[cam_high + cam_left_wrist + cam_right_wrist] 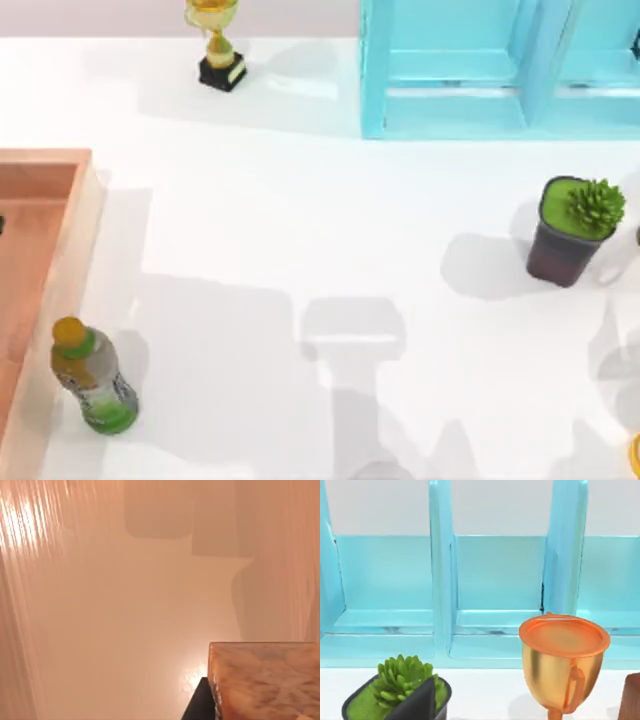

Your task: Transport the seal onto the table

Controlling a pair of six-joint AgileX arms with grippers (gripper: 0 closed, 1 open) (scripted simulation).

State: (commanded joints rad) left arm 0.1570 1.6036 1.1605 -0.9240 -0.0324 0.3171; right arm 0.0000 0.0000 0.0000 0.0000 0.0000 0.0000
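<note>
My left wrist camera sits low over the wooden tray (40, 215) floor, with the marbled orange-tan seal (265, 680) right up close; can't tell whether my fingers have it. A green bottle (92, 385) stands beside the tray on the glossy white table (300, 240), with a potted succulent (575, 228) well apart.
</note>
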